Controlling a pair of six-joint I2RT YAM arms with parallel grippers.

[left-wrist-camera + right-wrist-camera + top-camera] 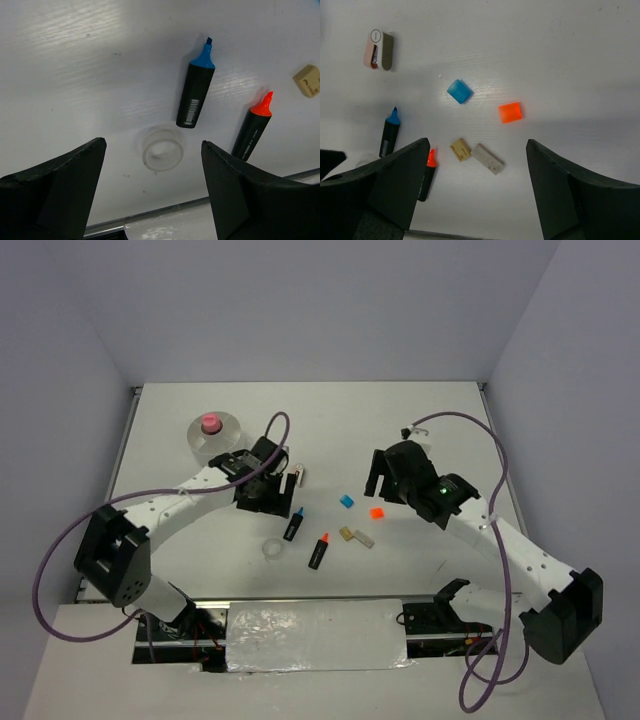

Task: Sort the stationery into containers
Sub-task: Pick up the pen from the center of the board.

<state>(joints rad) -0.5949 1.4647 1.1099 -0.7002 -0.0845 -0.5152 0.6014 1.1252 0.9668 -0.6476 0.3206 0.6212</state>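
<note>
The stationery lies loose on the white table. In the left wrist view a clear tape ring [161, 149] shows below my open left gripper [153, 144], with the uncapped blue marker [195, 92] and uncapped orange marker [252, 127] beyond it. My right gripper [478, 142] hangs open above a tan block [460, 149] and a grey block [487, 159]. A blue square [460, 91] and an orange square [510, 112] lie further off. Neither gripper holds anything. The round translucent dish [228, 440] stands at the back left with a pink cylinder [210, 424] in it.
A small pink and grey piece [380, 50] lies near the left gripper [268, 502]. The right gripper [378, 478] hovers near the squares. A foil-covered strip [315, 635] runs along the table's near edge between the arm bases.
</note>
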